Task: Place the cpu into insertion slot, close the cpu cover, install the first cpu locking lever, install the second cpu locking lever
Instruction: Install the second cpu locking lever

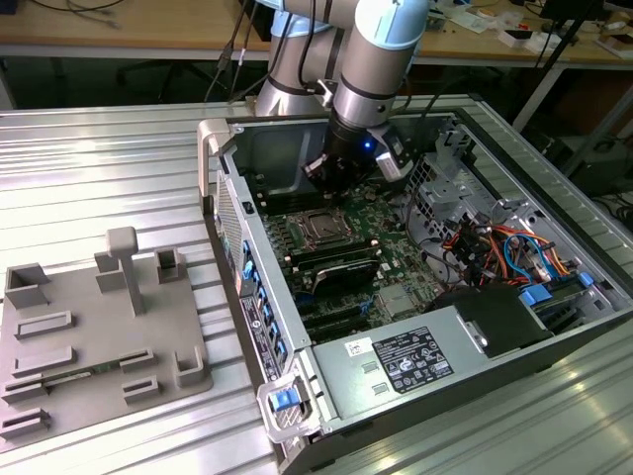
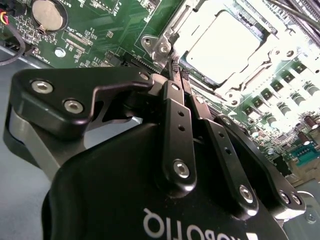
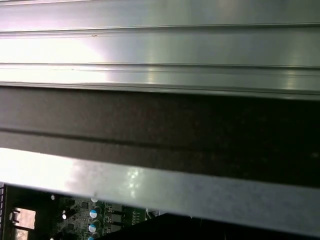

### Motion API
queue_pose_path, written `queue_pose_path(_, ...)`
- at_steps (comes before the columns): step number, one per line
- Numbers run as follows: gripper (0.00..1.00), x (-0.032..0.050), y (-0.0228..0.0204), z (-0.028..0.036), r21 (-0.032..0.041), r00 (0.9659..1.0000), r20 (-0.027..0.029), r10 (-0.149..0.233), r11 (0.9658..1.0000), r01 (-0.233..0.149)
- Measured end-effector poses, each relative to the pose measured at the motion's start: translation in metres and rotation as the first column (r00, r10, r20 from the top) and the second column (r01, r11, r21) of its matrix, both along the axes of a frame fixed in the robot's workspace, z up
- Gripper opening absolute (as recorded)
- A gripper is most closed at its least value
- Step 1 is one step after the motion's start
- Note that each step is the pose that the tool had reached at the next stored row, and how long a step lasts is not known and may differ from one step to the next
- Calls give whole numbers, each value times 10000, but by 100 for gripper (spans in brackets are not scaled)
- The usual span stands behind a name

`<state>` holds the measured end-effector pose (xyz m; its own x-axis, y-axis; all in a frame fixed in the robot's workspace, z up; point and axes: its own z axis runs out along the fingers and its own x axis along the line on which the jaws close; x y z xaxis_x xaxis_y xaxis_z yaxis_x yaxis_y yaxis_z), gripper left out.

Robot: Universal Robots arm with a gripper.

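The cpu [image 2: 231,44] already sits in the insertion slot [image 1: 322,229] on the green motherboard [image 1: 396,267], and the cpu cover [image 2: 187,22] appears to lie down over it, framing the bright metal top. So the seating and the cover look done; the work now seems to be at the locking levers. In the second wrist view the pincer [image 2: 176,75] has its fingers drawn together on a thin metal rod at the socket's corner, which I judge to be a locking lever [image 2: 173,67], at about seven o'clock from the chip. In the exterior view the arm [image 1: 381,59] reaches down into the open computer case [image 1: 247,287], gripper pointing straight down, just at twelve o'clock of the socket.
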<state>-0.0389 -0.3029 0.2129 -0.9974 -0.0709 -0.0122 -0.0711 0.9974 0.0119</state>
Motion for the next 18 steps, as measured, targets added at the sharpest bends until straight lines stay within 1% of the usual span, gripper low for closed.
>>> queue_pose_path(3,15,1,-5,0,-31,10000,1,0,10000,0)
queue_pose_path(4,15,1,-8,1,-53,10000,1,-2,10000,2)
queue_pose_path(6,15,1,-21,5,-92,10000,0,1,10000,-1)
queue_pose_path(7,15,1,-30,6,-96,10000,0,0,10000,0)
queue_pose_path(10,15,1,-67,7,-96,10000,1,-1,10000,1)
queue_pose_path(15,15,2,-145,8,-97,10000,0,1,10000,-1)
queue_pose_path(16,15,3,-175,7,-96,10000,0,0,10000,0)
queue_pose_path(18,15,12,-209,7,-95,10000,0,-1,10000,1)
